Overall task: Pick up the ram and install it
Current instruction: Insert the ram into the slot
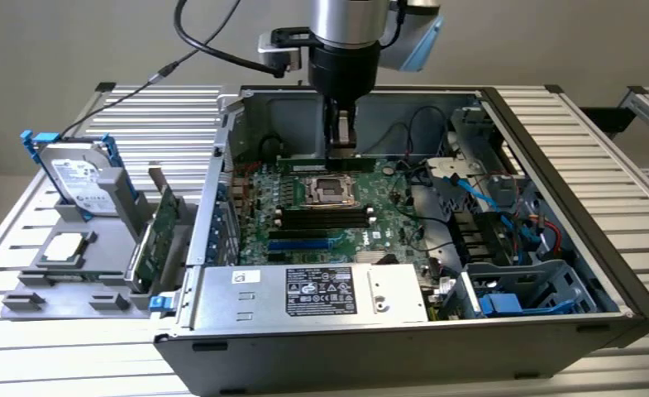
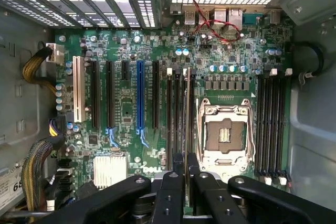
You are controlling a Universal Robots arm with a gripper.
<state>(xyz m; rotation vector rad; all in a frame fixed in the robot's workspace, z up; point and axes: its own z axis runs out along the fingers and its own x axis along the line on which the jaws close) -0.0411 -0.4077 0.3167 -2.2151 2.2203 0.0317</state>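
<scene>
A robot arm reaches down into an open computer case (image 1: 357,356) standing on a slatted metal counter (image 1: 136,107), its hand (image 1: 344,147) clamped on the ram (image 1: 313,162), a thin green stick held level and lengthwise above the motherboard (image 1: 291,236). The ram sits on the near side of the empty processor socket (image 1: 330,188), well above the board. In the wrist view, the hand (image 2: 186,158) grips the ram (image 2: 187,108) edge-on. The stick lines up with the row of black memory slots (image 2: 173,114) just beside the socket (image 2: 224,132). It is not yet pressed home in a slot. A silver power supply (image 1: 313,294) lies across the near end of the case. Outside the case, at the exterior view's left, a grey tray (image 1: 37,285) carries a hard drive (image 1: 76,178) standing upright, a wider green expansion card (image 1: 164,223) on edge, and a processor chip (image 1: 65,246) lying flat.
</scene>
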